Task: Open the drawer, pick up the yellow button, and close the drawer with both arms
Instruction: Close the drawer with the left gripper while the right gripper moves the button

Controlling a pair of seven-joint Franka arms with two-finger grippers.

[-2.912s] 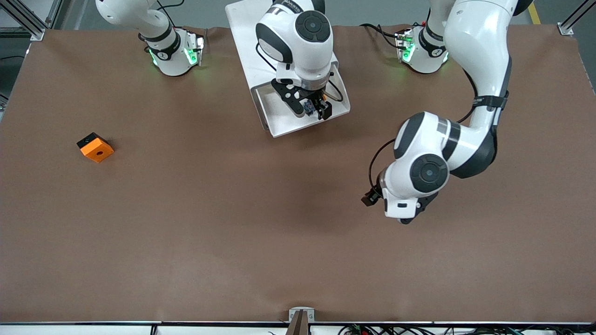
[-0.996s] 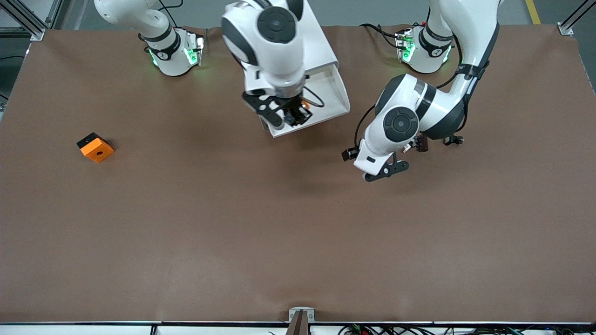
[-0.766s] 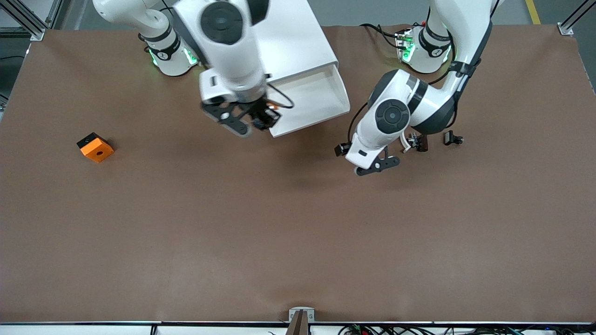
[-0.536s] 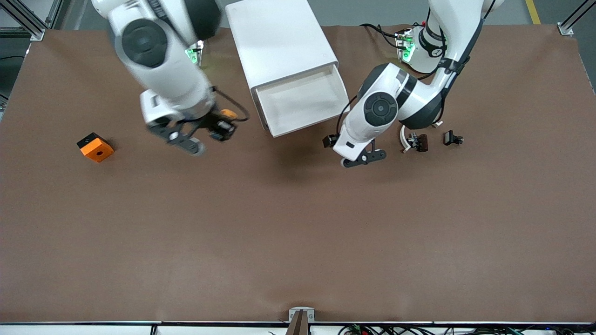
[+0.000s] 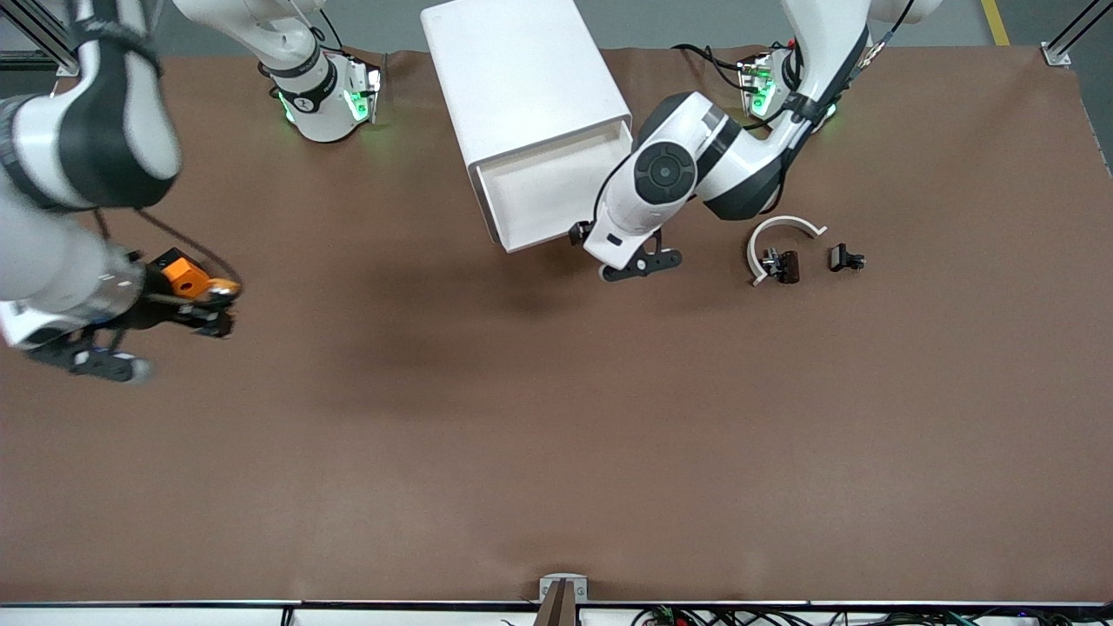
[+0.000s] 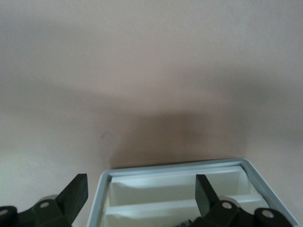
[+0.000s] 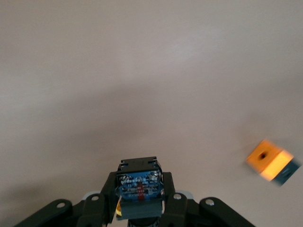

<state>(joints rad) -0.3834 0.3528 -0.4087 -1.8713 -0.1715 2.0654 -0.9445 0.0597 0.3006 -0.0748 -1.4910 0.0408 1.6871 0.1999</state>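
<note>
The white cabinet (image 5: 522, 78) stands between the two bases, and its drawer (image 5: 556, 187) is pulled out with its tray showing empty. My right gripper (image 5: 209, 306) is shut on the button (image 5: 219, 287), orange cap and black-blue body, and holds it over the table beside the orange cube (image 5: 183, 274). In the right wrist view the button (image 7: 139, 187) sits between the fingers and the orange cube (image 7: 272, 163) lies off to one side. My left gripper (image 5: 643, 259) is open at the drawer's front corner. In the left wrist view the drawer (image 6: 175, 189) shows between my spread fingers (image 6: 75, 194).
A white curved band (image 5: 783, 228) with a black clip (image 5: 780, 265) and a second black clip (image 5: 845, 258) lie toward the left arm's end of the table. The brown table cover (image 5: 556, 417) stretches toward the front camera.
My right arm has swung the button out of the drawer toward the right arm's end of the table, to beside the orange cube. My left gripper has moved up to the drawer's front.
</note>
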